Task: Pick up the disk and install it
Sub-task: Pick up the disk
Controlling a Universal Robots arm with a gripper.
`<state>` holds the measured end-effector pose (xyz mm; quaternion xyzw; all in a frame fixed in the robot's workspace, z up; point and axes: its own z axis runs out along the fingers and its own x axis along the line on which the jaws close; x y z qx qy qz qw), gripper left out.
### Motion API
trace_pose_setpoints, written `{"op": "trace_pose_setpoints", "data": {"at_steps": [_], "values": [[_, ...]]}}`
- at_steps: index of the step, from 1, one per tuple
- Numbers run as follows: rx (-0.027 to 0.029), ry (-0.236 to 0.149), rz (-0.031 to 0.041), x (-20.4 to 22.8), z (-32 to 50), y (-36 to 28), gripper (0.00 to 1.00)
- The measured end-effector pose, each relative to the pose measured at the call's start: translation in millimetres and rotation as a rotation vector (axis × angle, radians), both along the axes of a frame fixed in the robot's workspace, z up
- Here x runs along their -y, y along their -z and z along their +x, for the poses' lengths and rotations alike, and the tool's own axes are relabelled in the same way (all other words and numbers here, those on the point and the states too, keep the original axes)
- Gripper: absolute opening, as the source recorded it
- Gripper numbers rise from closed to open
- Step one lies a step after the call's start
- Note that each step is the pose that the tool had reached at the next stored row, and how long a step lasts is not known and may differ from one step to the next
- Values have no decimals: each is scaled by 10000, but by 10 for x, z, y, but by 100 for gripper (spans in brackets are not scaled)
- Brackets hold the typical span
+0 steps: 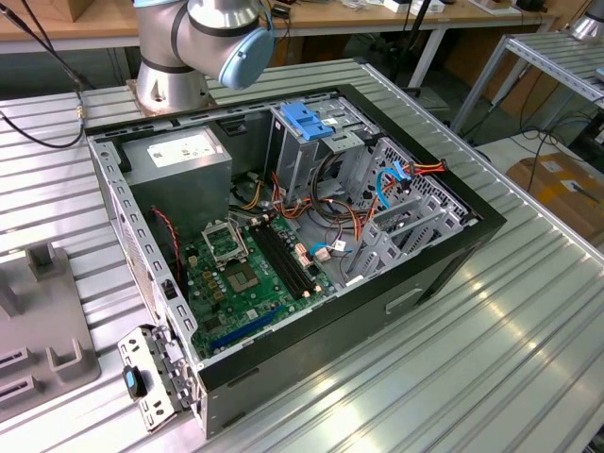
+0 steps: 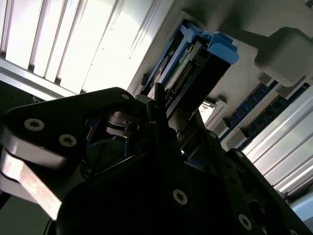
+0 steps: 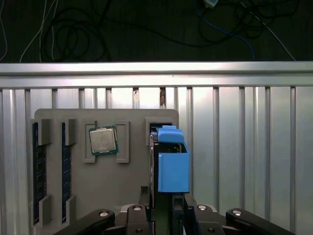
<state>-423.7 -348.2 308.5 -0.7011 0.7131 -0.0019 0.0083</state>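
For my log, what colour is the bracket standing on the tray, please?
The bracket is blue, clearest in the first wrist view.

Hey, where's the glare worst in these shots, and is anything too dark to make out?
Second wrist view: the table slats blow out to white and the gripper is a dark backlit silhouette. Exterior view: bright reflections streak the tabletop beside the computer case, whose inside is unevenly lit. First wrist view: even light on the grey tray.

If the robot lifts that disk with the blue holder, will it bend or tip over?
Probably stiff: the disk looks like a hard flat slab in a blue plastic holder. It stands on edge in the grey tray, so it might tip once freed.
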Motion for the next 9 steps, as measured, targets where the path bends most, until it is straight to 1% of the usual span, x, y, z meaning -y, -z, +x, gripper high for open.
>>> {"op": "trace_pose_setpoints", "data": {"at_steps": [2,4,6,7,9], "values": [[0,0,0,0,0,-2,35],[-3,0,-2,0,0,-22,35],[-1,0,-1,0,0,-64,35],[0,0,-1,0,0,-102,35],[0,0,-5,0,0,-159,35]]}}
